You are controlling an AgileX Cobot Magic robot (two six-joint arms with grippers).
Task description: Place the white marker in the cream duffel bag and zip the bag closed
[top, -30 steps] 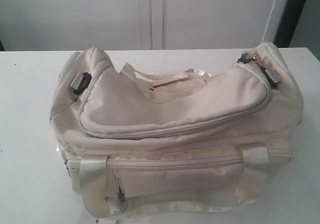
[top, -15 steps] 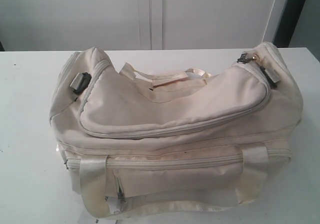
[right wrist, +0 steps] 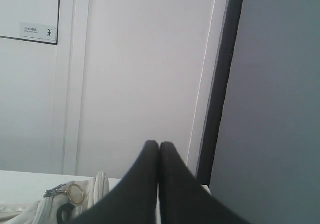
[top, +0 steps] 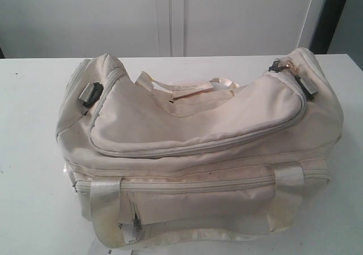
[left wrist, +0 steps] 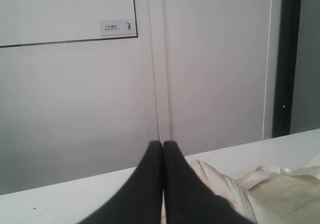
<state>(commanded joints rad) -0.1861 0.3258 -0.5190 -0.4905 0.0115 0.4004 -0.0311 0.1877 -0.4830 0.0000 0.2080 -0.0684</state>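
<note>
The cream duffel bag [top: 198,153] lies on the white table [top: 28,153] and fills most of the exterior view. Its curved top flap is zipped shut, with the zip pull [top: 278,66] at the right end. The white marker is out of view. Neither arm appears in the exterior view. My left gripper [left wrist: 163,143] is shut with nothing between its black fingers; it points at the wall, and the bag's end [left wrist: 270,189] lies below it. My right gripper [right wrist: 159,143] is shut and empty too, held high, well away from the bag's gold ring and zip pull [right wrist: 75,194].
A white wall with panel seams [top: 170,16] stands behind the table. A dark door frame [top: 332,16] rises at the back right. Bare table shows to the left of the bag and behind it. The bag's satin handles [top: 105,209] hang over the front.
</note>
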